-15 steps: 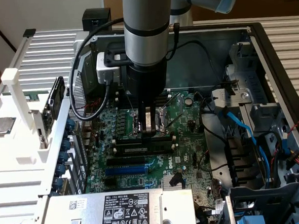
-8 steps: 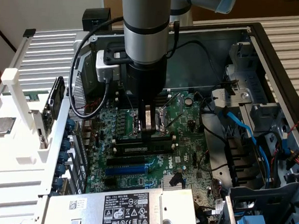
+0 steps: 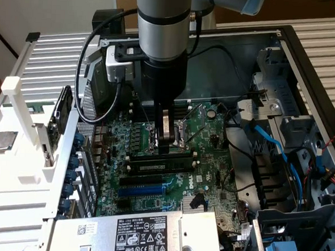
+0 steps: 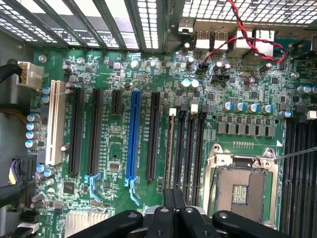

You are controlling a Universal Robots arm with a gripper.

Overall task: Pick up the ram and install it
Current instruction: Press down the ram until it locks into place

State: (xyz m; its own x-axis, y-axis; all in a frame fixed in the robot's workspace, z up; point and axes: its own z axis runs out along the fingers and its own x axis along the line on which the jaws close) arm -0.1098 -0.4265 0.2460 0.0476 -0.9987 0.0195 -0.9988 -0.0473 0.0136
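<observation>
**Open computer case, board facing up: shut hand set on a ram stick standing in its slot**

Inside the opened case (image 3: 308,60) the motherboard (image 4: 114,198) is laid flat, so the slots are reached from straight above. The hand (image 3: 164,148) is seen fully shut, fingers pressed together, with nothing clamped between them. Its tips are placed on or just above the top edge of the ram (image 4: 171,148); actual contact cannot be told. The ram is stood on edge in the memory slot nearest the expansion slots, beside the other memory slots (image 4: 190,148), which are left bare. A closed hand over the stick is judged to serve as a blunt pusher, not a gripper: pickup and placing look done, seating is judged to be in hand. Whether the end clips are latched cannot be told.

The arm (image 3: 162,28) is held vertical, wrist straight down, fingers in line with the column, so force would be sent squarely down into the slot. A black cable (image 3: 88,81) is looped off the wrist, clear of the board.

Outward: the open CPU socket (image 4: 242,188) is just beside the memory slots; the blue expansion slot (image 4: 132,139) is further off. The power supply (image 3: 144,232) is at the near edge of the exterior view, blue cables (image 3: 274,143) at the exterior view's right.
</observation>
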